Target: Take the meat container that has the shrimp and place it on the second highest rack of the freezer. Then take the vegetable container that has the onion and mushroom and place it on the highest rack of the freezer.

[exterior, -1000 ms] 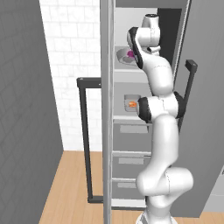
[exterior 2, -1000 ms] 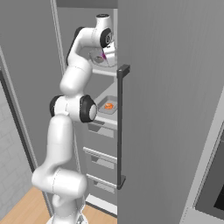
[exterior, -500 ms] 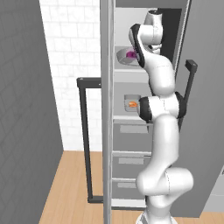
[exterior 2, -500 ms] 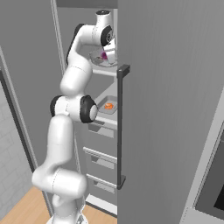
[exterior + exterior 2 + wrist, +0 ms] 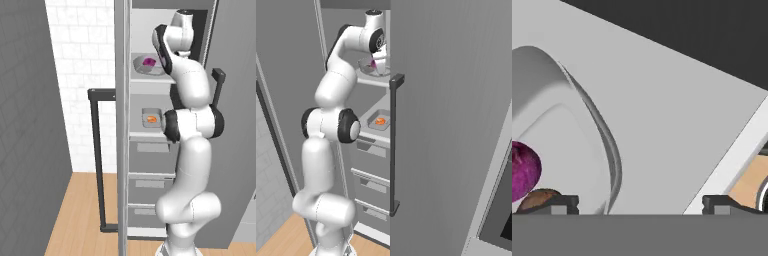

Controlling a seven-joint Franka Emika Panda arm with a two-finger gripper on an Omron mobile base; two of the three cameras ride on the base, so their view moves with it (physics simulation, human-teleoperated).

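We have just let go: our gripper (image 5: 640, 207) now stands spread, with the tub (image 5: 146, 65) resting on the top rack (image 5: 150, 76). The tray (image 5: 151, 118) sits one shelf below, so both placements look done.

Vegetable container (image 5: 587, 107) at left on the highest rack (image 5: 672, 115) — onion (image 5: 523, 170) and mushroom (image 5: 537, 199) inside. Tool (image 5: 639, 202) tips spread wide, one over the tub's rim.

Light: even, bright, no clear source | Shadows: soft shading inside the freezer (image 5: 150, 90) | Glare: none | Sharpness: base views slightly soft; hand view crisp | Distortion: none at edges.
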